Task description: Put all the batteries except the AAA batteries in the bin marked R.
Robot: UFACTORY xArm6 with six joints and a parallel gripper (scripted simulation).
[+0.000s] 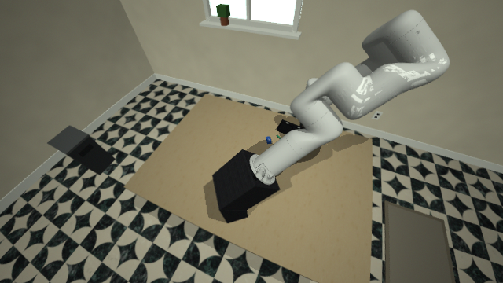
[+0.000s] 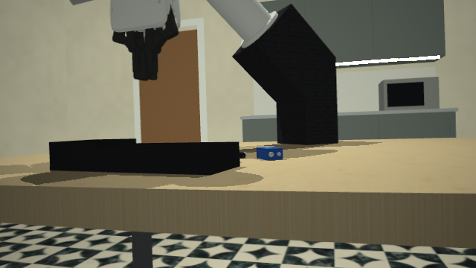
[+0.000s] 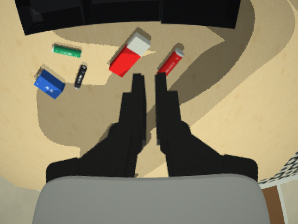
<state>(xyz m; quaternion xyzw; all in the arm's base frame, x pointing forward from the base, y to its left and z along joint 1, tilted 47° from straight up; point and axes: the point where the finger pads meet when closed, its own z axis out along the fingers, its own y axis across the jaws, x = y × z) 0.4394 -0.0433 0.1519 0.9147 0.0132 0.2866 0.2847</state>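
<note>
Indoors, the partly open gripper (image 2: 145, 79) (image 3: 150, 88) hangs above a tan table (image 1: 326, 220) (image 2: 357, 167) (image 3: 225, 135) over patterned tiles (image 1: 106, 220) (image 2: 260, 253).

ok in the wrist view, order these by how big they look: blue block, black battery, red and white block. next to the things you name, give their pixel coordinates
1. red and white block (image 3: 128, 56)
2. blue block (image 3: 49, 84) (image 2: 269, 153)
3. black battery (image 3: 80, 76)
</note>
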